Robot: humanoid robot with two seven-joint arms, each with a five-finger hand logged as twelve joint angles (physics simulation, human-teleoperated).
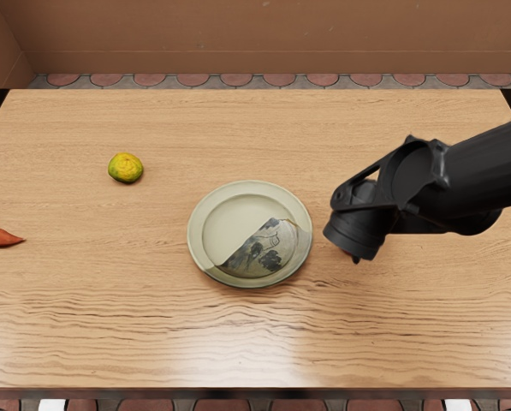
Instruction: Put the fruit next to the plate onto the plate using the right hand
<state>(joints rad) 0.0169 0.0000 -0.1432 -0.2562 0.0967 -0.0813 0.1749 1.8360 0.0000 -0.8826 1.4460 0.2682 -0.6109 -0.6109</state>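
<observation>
A light wooden table [255, 342] stands before a brown wall [264, 34], scalloped reddish floor tiles [238, 80] between.

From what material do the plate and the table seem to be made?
The plate looks like glazed ceramic: pale greenish rim, smooth sheen, a dark painted pattern on its lower right. The table looks like light wood, or a wood-look laminate: long grain lines and a soft shine near the front edge.
</observation>
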